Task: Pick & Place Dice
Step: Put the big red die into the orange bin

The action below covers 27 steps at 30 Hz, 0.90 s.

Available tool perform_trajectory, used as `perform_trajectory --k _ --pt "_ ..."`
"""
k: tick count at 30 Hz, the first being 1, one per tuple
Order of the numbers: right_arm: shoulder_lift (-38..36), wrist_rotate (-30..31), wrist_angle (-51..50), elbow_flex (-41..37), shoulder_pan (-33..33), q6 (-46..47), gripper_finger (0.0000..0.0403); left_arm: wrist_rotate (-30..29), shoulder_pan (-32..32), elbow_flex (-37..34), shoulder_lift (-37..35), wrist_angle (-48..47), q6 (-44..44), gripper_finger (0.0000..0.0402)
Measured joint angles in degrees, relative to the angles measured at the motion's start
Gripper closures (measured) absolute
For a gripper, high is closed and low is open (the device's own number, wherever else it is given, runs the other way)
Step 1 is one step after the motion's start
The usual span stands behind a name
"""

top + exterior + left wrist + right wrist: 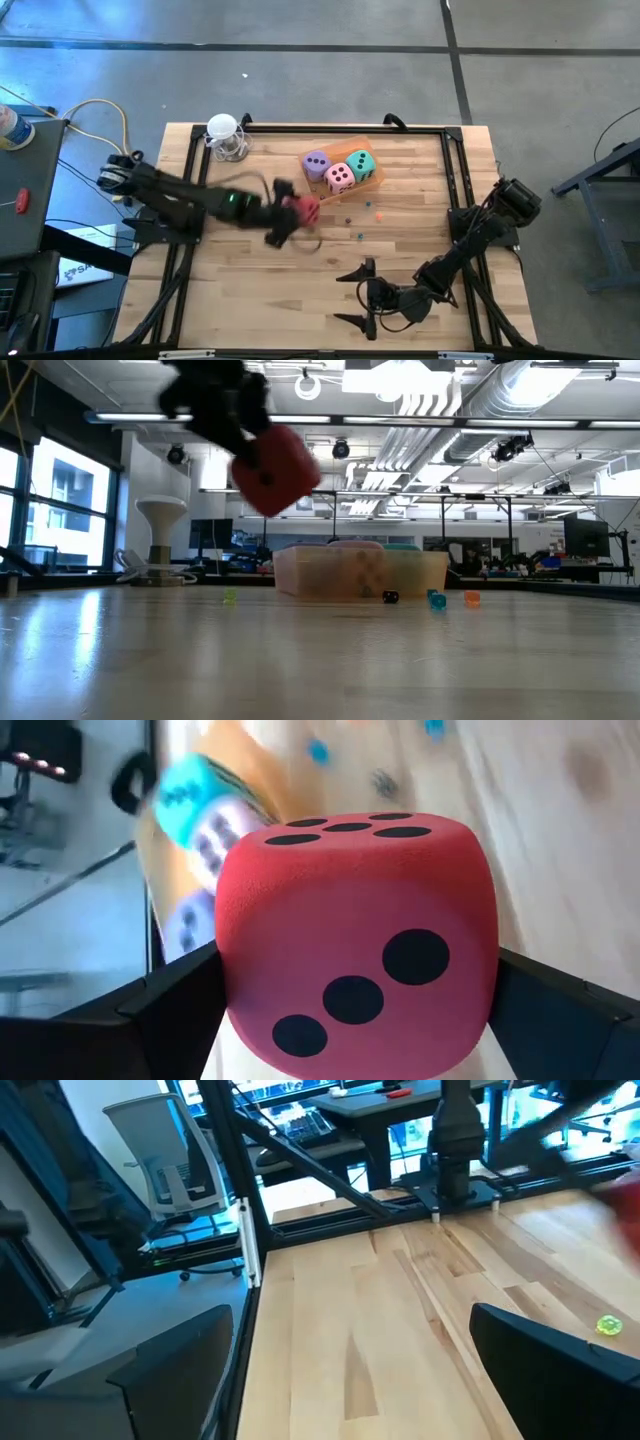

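Note:
My left gripper [298, 212] is shut on the red die [350, 935] and carries it above the middle of the table, short of the orange tray [372, 183]. The tray holds the purple die [317, 165], the pink die [340, 178] and the teal die [361, 164], each resting on the tray's floor. In the low view the red die [275, 470] hangs high above the table. My right gripper [358, 297] waits open near the table's near edge, right of centre, with nothing between its fingers. My left gripper pinches the red die by two opposite side faces [226, 970], one finger [170, 1005] on each. The fingers slant down from the table's left side. The die is lifted clear of the table, tilted, with a three-pip face toward the wrist camera.
Small coloured beads [380, 213] lie scattered on the wood right of the red die and below the tray. A white stand with a wire base [226, 138] is at the far left corner. Black frame rails [185, 170] run along the table's edges.

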Motion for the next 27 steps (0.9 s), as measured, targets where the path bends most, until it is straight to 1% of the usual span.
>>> perform_trajectory --k 2,5,7,8,12,15,20,23,27 --pt "0.0 0.0 0.0 0.0 0.4 -0.1 0.0003 7.5 5.4 0.0 0.0 6.1 2.7 0.0029" --pt "0.0 0.0 0.0 0.0 1.0 -0.1 0.0003 19.7 12.8 0.0 0.4 13.0 2.4 0.0029" --pt "0.0 0.1 0.0 0.0 1.4 0.1 0.0003 24.4 16.5 0.1 0.5 14.4 0.8 0.0029" --pt "0.0 0.1 0.0 0.0 1.6 0.5 0.0003 25.5 18.1 0.0 1.0 14.4 0.7 0.0029" --pt "0.0 0.2 0.4 0.0 2.4 1.5 0.0003 26.8 22.6 -0.2 2.9 14.3 -2.1 0.0028" --pt "0.0 0.2 0.6 0.0 2.9 2.6 0.0003 27.9 24.4 -0.4 5.0 14.3 -2.8 0.0027" --pt "0.0 0.7 1.0 0.0 3.3 2.9 0.0003 28.3 24.5 -0.4 6.9 15.1 -3.2 0.0026" --pt "0.0 2.0 0.9 0.0 3.3 3.0 0.0003 27.1 24.6 -0.4 6.9 14.9 -3.3 0.0026" --pt "0.0 2.0 0.8 0.0 3.3 3.0 0.0003 26.7 24.6 -0.4 6.9 14.7 -4.2 0.0025"
